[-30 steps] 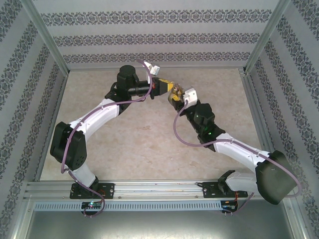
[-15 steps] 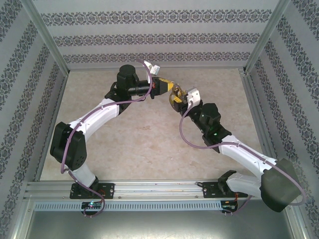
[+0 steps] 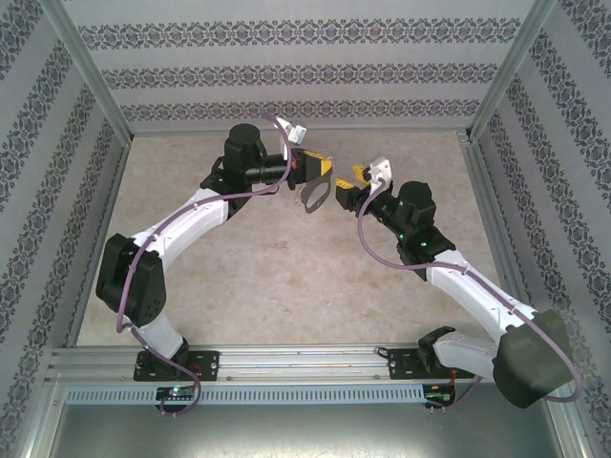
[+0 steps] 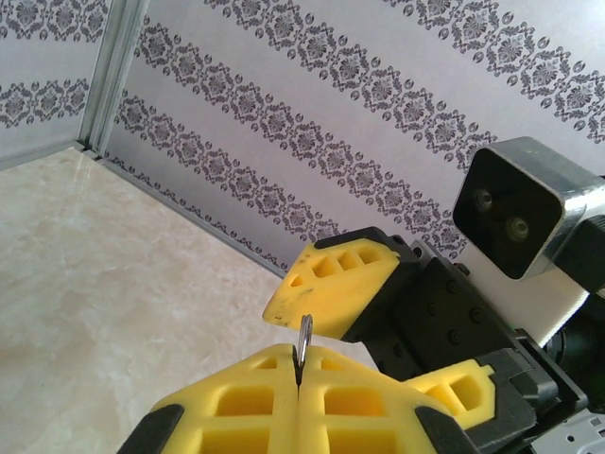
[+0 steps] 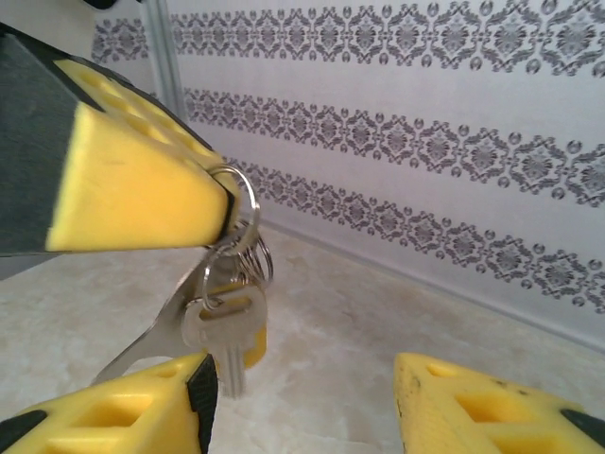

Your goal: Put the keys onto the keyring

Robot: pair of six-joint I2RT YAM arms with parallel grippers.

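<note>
One key is seen from the right wrist, lower left, hung under the keyring pinched in the closed left gripper, beside the open right gripper; from above, the strap on the keyring is seen as a dark loop.

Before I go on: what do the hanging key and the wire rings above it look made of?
Key: bright silver metal, smooth and glinting. The yellow part behind its head looks like plastic, though it is mostly hidden. Wire rings: thin, polished, steel-like wire, with sharp highlights along the coils.
</note>
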